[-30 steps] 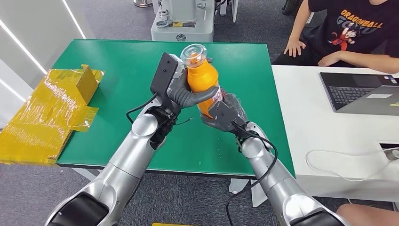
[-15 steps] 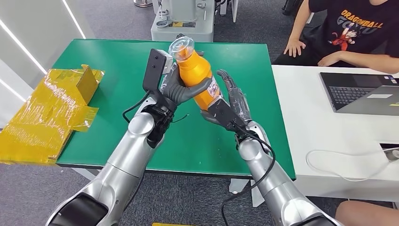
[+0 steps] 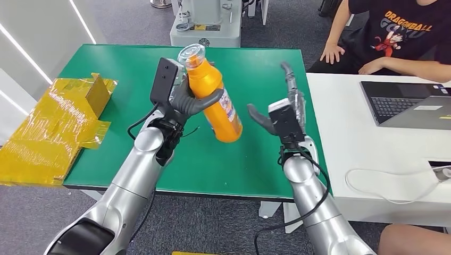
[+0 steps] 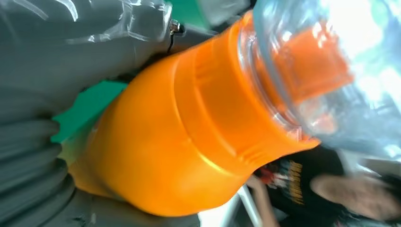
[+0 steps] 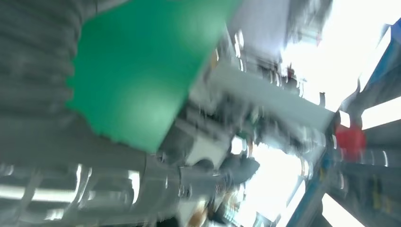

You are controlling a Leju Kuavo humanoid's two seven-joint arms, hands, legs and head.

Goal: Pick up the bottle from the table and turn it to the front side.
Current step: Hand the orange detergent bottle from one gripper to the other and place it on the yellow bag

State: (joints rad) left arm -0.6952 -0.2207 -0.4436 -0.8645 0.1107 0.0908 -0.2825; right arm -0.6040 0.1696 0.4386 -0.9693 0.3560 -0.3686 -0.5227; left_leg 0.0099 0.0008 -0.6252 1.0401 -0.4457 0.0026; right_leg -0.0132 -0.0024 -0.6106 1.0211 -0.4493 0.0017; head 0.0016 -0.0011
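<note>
Head view: orange plastic bottle w/ clear domed cap [image 3: 213,93] held up in the air above the green table [image 3: 117,79], gripped by left hand [image 3: 186,101]. Thumb and fingers wrap the upper body just below the shoulder. Bottle tilted, cap end up and toward the far-left, base down and toward the right. Printed label w/ white, blue and red marks runs along the lower body, facing right; text too small to read. Right hand [image 3: 282,114] raised beside the bottle, apart from it, fingers spread and pointing up, thumb out toward the bottle, holding nothing. Yellow taped flattened cardboard box [image 3: 58,127] lies over the table's left edge. White desk [image 3: 345,138] to the right w/ a grey laptop [image 3: 409,103] on it; a person in a black printed T-shirt [image 3: 396,32] sits behind it, one hand on the desk edge.

Left wrist view: bottle [image 4: 189,142] v. close. Smooth glossy orange body, stepped shoulder, ridged collar, then the transparent cap over an orange inner closure. Grey ribbed hand cover [image 4: 33,179] presses against the body. Bit of green table and the person's black shirt seen past it.

Right wrist view: heavily blurred. Grey hand cover [image 5: 33,71] and a patch of green table [image 5: 142,71] can be made out; finger state cannot be told here.
</note>
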